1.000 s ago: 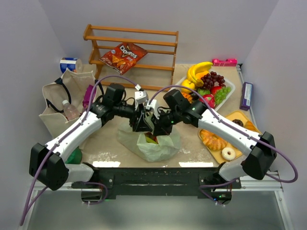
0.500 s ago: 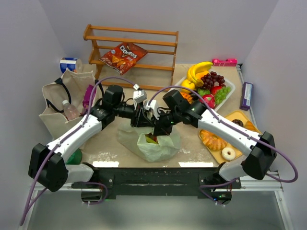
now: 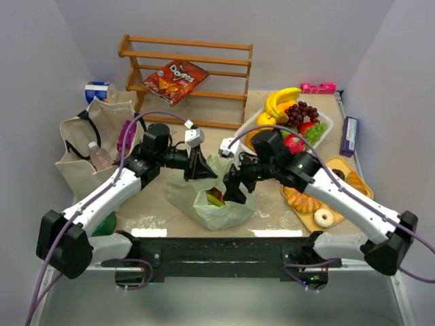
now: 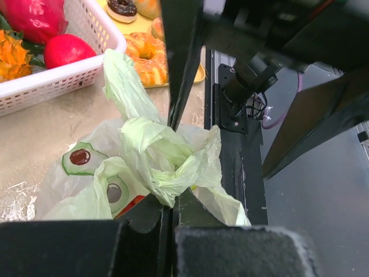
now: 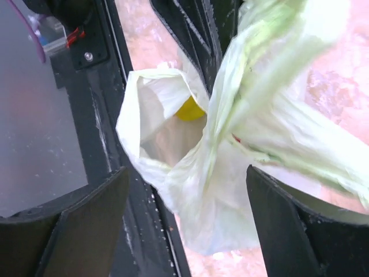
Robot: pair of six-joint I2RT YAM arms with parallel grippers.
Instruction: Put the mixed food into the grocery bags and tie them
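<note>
The pale green plastic grocery bag (image 3: 224,210) sits near the table's front edge, with red and green food (image 3: 214,197) showing in its mouth. My left gripper (image 3: 202,173) is shut on a bunched handle of the bag (image 4: 164,173), pinched at the jaw tips (image 4: 173,203). My right gripper (image 3: 234,189) stands open just right of it. In the right wrist view the bag (image 5: 230,150) hangs between its spread fingers (image 5: 86,225) without being gripped. A yellow item (image 5: 190,109) shows inside. The beige tote (image 3: 78,146) stands at the left, holding a water bottle (image 3: 100,157) and a purple packet (image 3: 126,136).
A wooden rack (image 3: 187,75) at the back holds a red chip bag (image 3: 175,78). A white basket of fruit (image 3: 325,122) and a yellow tray of pastries (image 3: 340,163) stand at the right, with a purple box (image 3: 349,136) beyond them. A blue and white can (image 3: 98,90) is behind the tote.
My left gripper has shut on the bag's handle. My right gripper has opened, let go of the bag and drawn back to the right.
</note>
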